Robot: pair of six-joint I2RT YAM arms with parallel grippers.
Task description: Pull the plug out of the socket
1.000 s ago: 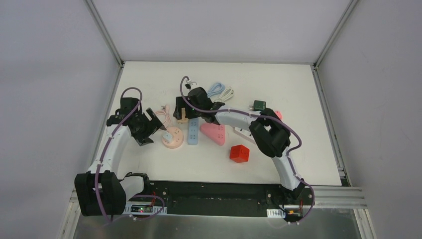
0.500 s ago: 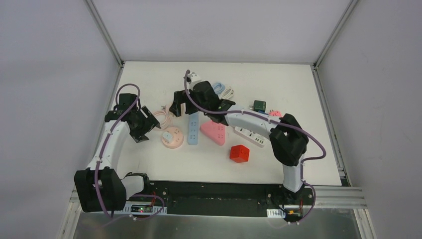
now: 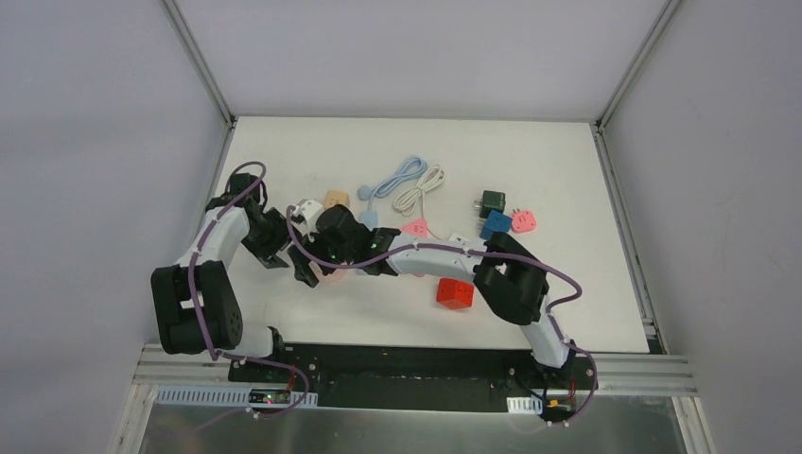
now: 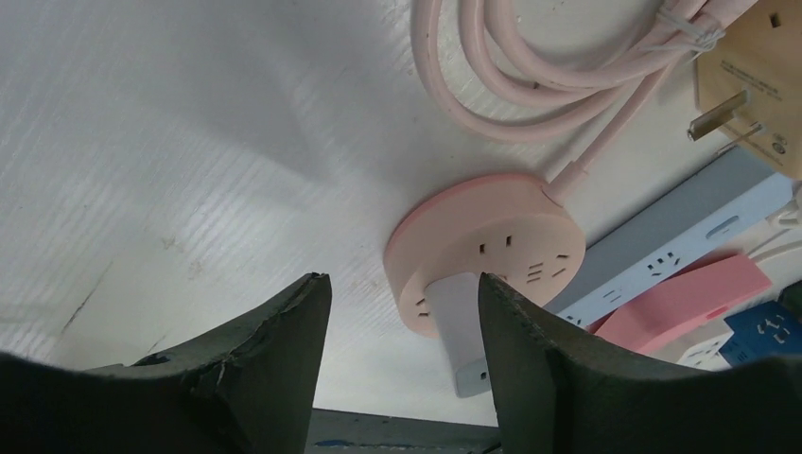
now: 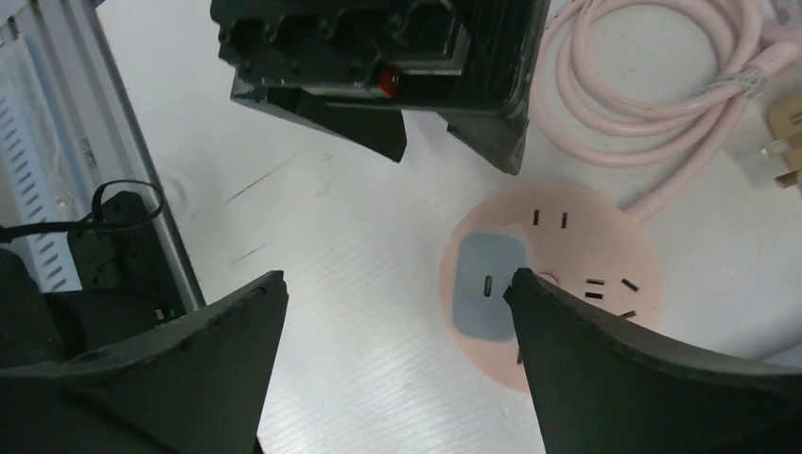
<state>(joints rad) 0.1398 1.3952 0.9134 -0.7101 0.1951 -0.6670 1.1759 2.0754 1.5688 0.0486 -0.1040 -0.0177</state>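
A round pink socket lies on the white table with a pale blue-grey plug standing in it. The right wrist view shows the socket and the plug from above. My left gripper is open, low over the table, with the plug just inside its right finger. My right gripper is open above the table, its right fingertip over the plug's edge. In the top view the left gripper and the right gripper meet over the socket, which is mostly hidden.
The socket's coiled pink cable and a tan plug lie behind, a blue power strip and a pink triangular strip to the right. A red cube, blue cable, white cable and small adapters lie to the right.
My right arm has swung from behind the socket to the near left and now hangs over it. My left gripper has come down a little.
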